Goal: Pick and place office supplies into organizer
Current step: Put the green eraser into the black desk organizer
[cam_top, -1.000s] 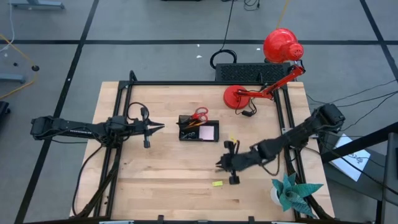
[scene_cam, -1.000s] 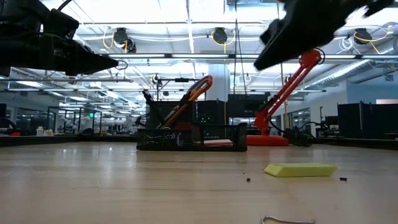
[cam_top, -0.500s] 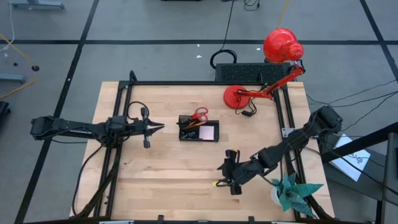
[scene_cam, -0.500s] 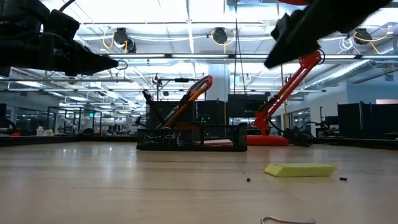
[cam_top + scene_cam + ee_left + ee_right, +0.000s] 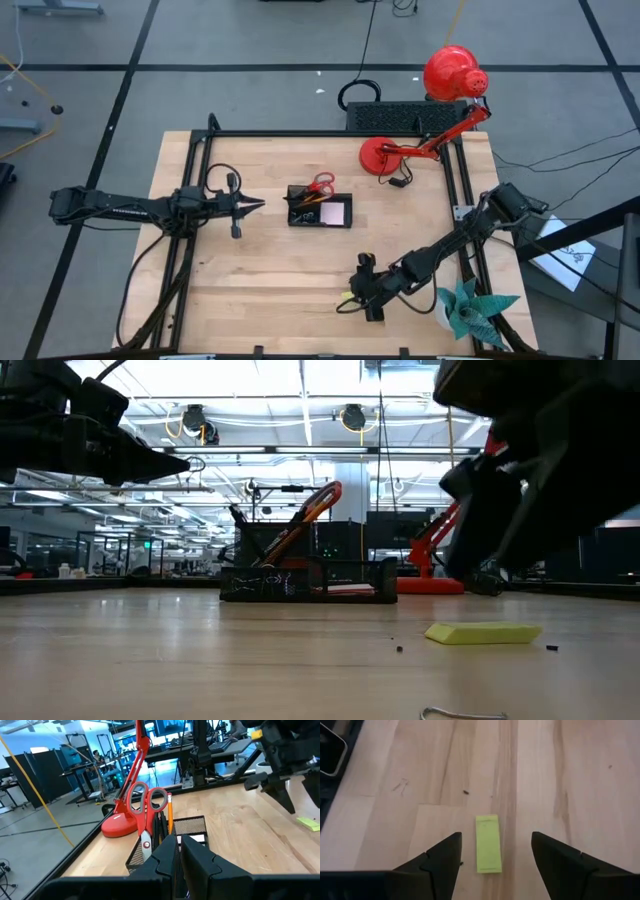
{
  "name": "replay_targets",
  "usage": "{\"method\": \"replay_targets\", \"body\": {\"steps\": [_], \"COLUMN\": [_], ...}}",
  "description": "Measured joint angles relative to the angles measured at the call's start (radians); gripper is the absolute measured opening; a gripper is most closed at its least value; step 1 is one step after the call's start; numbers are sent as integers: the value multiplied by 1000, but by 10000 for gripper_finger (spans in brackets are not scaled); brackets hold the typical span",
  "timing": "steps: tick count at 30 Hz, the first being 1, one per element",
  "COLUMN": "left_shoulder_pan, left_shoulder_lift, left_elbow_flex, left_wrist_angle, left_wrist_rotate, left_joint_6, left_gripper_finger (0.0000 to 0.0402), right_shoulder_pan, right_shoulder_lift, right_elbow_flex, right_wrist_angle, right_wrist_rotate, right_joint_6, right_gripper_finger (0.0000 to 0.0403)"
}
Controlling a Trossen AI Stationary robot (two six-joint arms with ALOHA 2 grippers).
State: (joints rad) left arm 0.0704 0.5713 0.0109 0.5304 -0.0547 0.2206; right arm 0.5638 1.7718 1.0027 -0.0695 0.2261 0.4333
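The small yellow piece lies flat on the wooden table near its near edge. My right gripper hovers open just above it, one finger on each side, touching nothing. The black organizer stands mid-table. Red-handled scissors and an orange pencil stick up from it, and a pink pad lies in its right compartment. My left gripper waits shut and empty, left of the organizer and above the table.
A red desk lamp has its base at the table's far right. A teal paper plant stands at the near right corner, close to my right arm. A bent wire clip and tiny black bits lie near the front edge.
My right gripper has moved toward the table's near edge and down, and now hangs over the yellow piece. The yellow piece has stayed where it was.
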Motion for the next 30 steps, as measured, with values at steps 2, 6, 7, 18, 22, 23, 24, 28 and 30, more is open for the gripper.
{"method": "replay_targets", "body": {"steps": [2,6,7,18,22,23,24,28,30], "left_shoulder_pan": [0,0,0,0,0,0,0,0,0], "left_shoulder_lift": [0,0,0,0,0,0,0,0,0], "left_elbow_flex": [0,0,0,0,0,0,0,0,0], "left_wrist_angle": [-4,-8,-8,-12,-12,-12,-12,-12,-12], "left_wrist_rotate": [0,0,0,0,0,0,0,0,0], "left_joint_6": [-4,-13,-15,-20,-20,-21,-23,-38,-39], "left_gripper_finger": [37,37,37,37,37,37,37,37,37], "right_shoulder_pan": [5,15,15,17,17,17,17,16,16], "right_shoulder_lift": [13,49,60,110,111,111,112,113,114], "right_elbow_flex": [0,0,0,3,4,4,4,3,3], "right_wrist_angle": [1,34,44,35,-6,-18,-28,-45,-48], "right_wrist_rotate": [-3,3,0,-3,3,12,20,38,40], "right_joint_6": [8,11,12,19,15,15,15,15,11], "right_gripper_finger": [235,235,235,228,204,196,188,152,132]}}
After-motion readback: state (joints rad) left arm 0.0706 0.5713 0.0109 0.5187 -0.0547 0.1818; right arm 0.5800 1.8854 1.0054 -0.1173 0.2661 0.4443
